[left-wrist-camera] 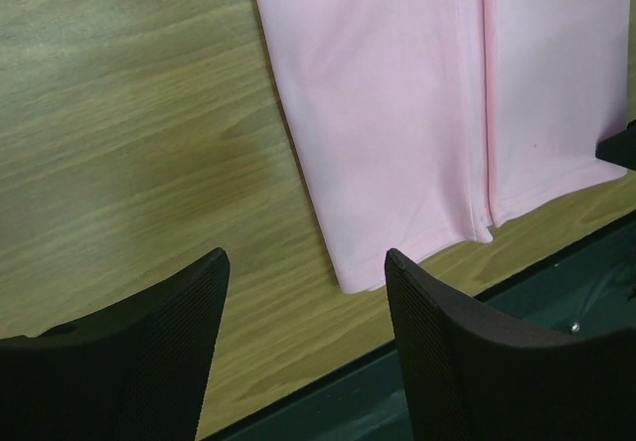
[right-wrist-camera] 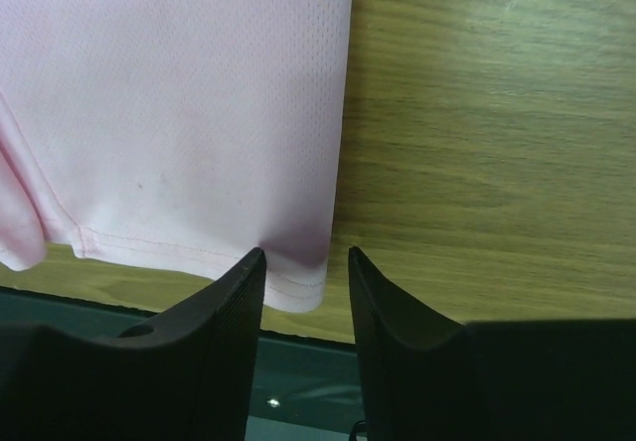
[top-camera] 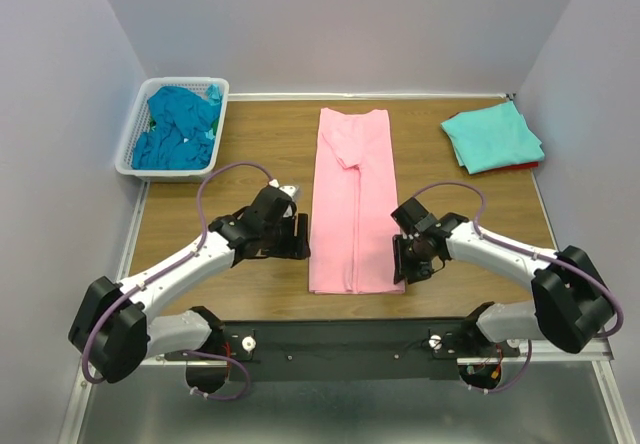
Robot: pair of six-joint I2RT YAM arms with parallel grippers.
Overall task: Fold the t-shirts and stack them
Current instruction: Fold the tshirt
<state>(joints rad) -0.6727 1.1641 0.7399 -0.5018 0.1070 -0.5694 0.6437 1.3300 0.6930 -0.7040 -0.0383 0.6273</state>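
"Where's the pink t-shirt [top-camera: 352, 204]?"
"Middle of the table [top-camera: 250, 144], folded into 1 long strip running near to far, hem nearest, sleeves at the far end."
"The claws?"
"The left claw [left-wrist-camera: 306, 262] is spread beside the hem. The right claw [right-wrist-camera: 306, 254] is half-spread astride its corner, not pinching."

Pale lilac walls [top-camera: 330, 24] enclose a wooden table [top-camera: 260, 144].

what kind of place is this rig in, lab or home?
Likely a lab test cell: plain walls box in a wooden table, left arm and right arm bolted at its near edge, pink t-shirt laid out flat.
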